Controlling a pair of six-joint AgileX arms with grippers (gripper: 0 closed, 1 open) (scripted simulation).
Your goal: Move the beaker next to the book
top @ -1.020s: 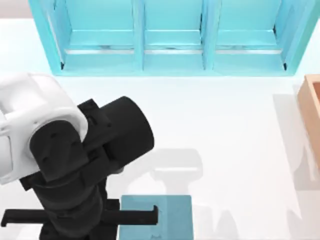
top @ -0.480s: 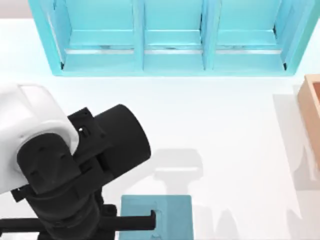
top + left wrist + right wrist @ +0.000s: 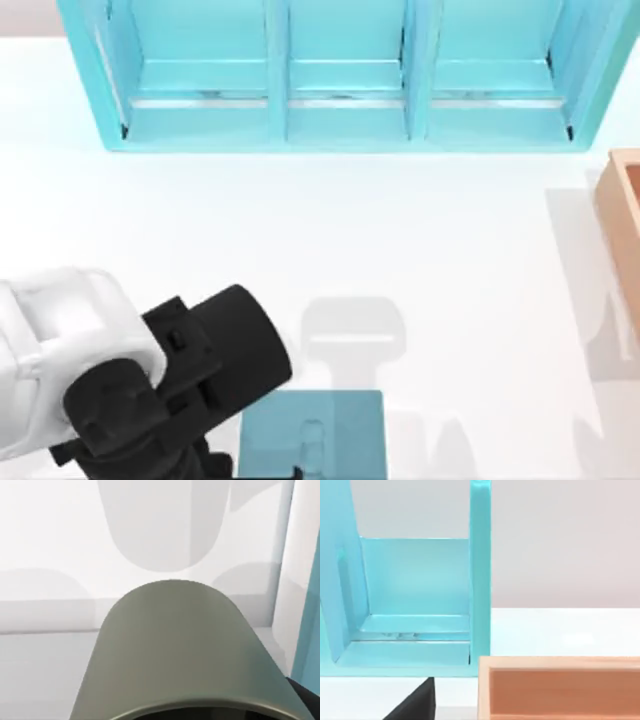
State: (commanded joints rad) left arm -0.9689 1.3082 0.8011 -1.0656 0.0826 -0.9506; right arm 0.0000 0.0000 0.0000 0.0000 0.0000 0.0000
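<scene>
Left gripper (image 3: 205,462): low at the left of the top view, under the white and black arm, just left of the book; its grasp cannot be told from these views
Beaker (image 3: 172,650): close under the left wrist camera; dull grey-beige with a faint green tinge; plain smooth sides, no marks or handle; rounded cylinder seen along its length, with a dark edge of the opening at the near end
Beaker's place: over the white table with soft grey shadows beyond it; whether it rests on the table or hangs above it cannot be told; in the top view the arm hides it
Book (image 3: 335,430): flat teal-blue square lying on the table at the lower middle of the top view; faint small oblong mark near the middle of the cover; its left edge sits just beside the black arm body
Table (image 3: 450,250): white; a grey shadow lies just above the book
Shelf (image 3: 340,75): big light-blue, three bays, along the far edge; well apart from the book
Box (image 3: 625,220): orange-tan, open-topped, at the right edge of the table
Right gripper (image 3: 415,706): parked near the box and the shelf's end bay; a black tip of it shows in the right wrist view; grasp cannot be told
</scene>
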